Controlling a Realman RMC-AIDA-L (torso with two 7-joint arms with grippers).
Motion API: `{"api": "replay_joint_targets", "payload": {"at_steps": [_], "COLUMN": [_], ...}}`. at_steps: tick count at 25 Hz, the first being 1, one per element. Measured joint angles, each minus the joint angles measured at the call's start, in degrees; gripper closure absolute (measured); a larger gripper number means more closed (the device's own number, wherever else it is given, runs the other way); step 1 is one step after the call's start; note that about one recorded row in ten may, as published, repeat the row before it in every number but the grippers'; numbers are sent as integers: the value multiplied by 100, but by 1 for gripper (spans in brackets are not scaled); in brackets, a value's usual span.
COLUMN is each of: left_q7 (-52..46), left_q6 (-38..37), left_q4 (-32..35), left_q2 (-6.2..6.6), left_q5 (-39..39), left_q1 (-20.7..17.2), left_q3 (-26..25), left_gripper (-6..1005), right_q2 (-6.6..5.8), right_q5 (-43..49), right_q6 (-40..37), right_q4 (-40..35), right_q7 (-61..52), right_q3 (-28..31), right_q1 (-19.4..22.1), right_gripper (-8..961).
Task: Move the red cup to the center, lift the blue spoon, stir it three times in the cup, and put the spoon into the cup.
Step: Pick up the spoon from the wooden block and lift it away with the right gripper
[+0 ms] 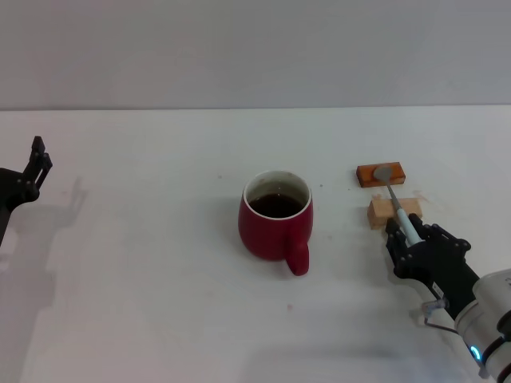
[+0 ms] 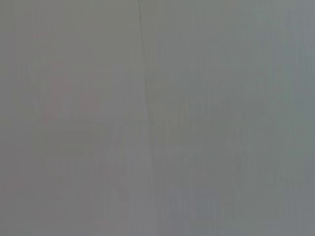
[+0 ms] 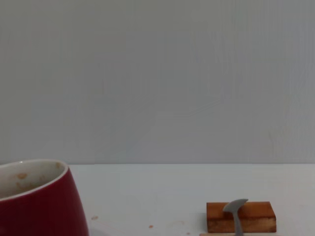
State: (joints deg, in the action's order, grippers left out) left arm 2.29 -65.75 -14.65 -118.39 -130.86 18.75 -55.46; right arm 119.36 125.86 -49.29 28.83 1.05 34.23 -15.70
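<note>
The red cup (image 1: 275, 213) stands near the middle of the frame on the white counter (image 1: 144, 279), dark liquid inside and its loop handle turned toward the lower edge of the frame. To the right of it, well apart, an orange-brown block (image 1: 380, 174) lies flat with a tan wooden block (image 1: 393, 212) just below it in the frame. The blue spoon (image 1: 399, 206) bridges the two: its grey bowl rests on the orange-brown block and its pale handle runs down over the tan one. The right claw (image 1: 409, 238) sits at the lower right, its dark fingers (image 1: 393, 233) closing around the end of the spoon's handle. The left claw (image 1: 37, 163) hangs at the far left edge, away from everything; I cannot tell whether its fingers are apart or together.
</note>
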Motion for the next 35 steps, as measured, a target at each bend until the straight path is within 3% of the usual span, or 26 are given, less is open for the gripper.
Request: {"api": "replay_joint_targets", "payload": {"at_steps": [6,7,14,24,35], "left_q7": [0,0,0,0,0], "left_q6": [62,91,89,99,99], "left_q4": [65,81,120,130,192], "left_q2": [-4,-5,-8,-8,0], "left_q5": [0,0,0,-1,0], "left_q1": [37,48,66,117,156], "left_q3": [0,0,0,0,1], "left_gripper": [159,159,159,159,159], "right_q2": [-7,-8,-16,-16,-9], "right_q5": [-79,-131,-178,-210,-219], "right_q6": [294,366,470,471,453], "right_q4": [1,-3,3,34,46], "right_q7": [-7,-7,7,2,-8], "right_q3": [47,50,25,47,112], "right_q1": [-79,-104,-144,-132,-98], "right_gripper": [636,722,920,956,822]}}
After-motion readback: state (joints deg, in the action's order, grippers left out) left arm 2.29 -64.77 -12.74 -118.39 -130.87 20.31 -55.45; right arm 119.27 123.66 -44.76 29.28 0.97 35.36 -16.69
